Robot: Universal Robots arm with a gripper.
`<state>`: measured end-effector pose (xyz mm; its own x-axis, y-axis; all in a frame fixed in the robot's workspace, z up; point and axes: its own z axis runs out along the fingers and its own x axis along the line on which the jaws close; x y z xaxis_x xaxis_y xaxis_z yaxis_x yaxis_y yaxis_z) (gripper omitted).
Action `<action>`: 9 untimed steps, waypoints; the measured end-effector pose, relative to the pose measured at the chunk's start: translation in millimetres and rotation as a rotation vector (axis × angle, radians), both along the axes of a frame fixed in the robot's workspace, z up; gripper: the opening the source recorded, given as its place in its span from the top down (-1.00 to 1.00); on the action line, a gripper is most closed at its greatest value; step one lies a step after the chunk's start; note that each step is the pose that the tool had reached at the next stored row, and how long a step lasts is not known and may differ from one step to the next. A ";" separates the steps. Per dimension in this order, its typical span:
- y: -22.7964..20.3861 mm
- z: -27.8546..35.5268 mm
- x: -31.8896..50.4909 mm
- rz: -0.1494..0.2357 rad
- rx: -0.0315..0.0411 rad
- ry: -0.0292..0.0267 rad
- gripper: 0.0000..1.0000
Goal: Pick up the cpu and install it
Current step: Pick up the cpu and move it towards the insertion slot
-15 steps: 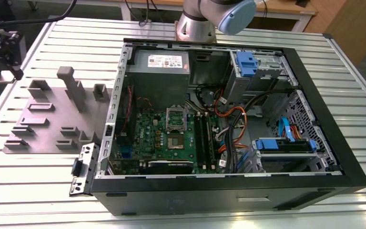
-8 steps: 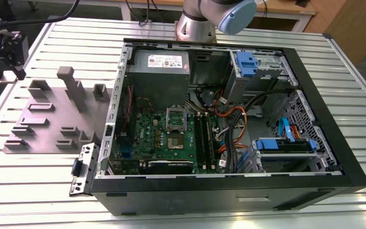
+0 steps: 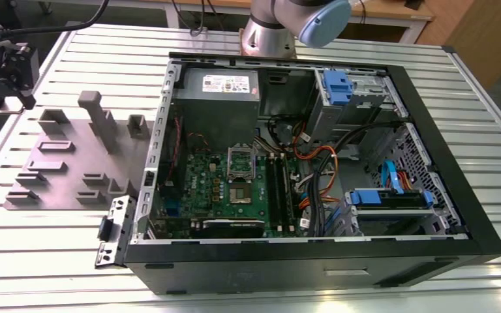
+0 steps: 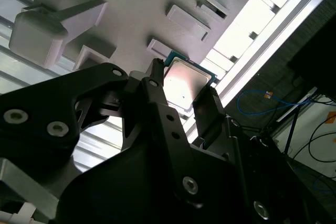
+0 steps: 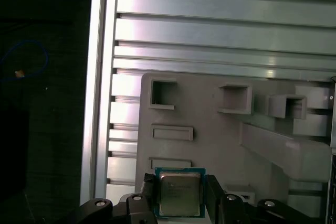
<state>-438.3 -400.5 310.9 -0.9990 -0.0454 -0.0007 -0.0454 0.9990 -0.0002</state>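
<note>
Gripper (image 5: 180,199) is clamped on the cpu (image 5: 180,190), fingers (image 5: 148,195) tight against two opposite edges. It sits over the grey fixture tray (image 5: 210,108), near the tray edge that runs along the table (image 5: 210,30) edge; can't tell if the chip is clear of the tray. Main risk, as I read it: it's thin edge contact only, so any slip or tilt would drop or twist the chip. A skewed chip at the socket frame (image 3: 240,161) inside the open case (image 3: 320,267) could damage contacts, and the orange cables (image 3: 312,156) beside the board could snag.
</note>
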 end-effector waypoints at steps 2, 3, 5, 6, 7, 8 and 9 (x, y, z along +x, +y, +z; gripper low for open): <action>0.0 0.9 0.0 0.000 -0.0002 0.0003 0.06; 0.0 1.4 0.0 0.000 -0.0001 0.0002 0.06; 0.0 3.7 0.0 0.000 -0.0001 0.0001 0.06; 0.0 4.6 0.0 0.000 -0.0001 0.0001 0.06; 0.0 5.6 0.0 0.000 0.0000 0.0000 0.06; 0.0 6.7 0.0 0.000 0.0000 0.0000 0.06; 0.0 8.1 0.0 0.000 0.0000 0.0000 0.06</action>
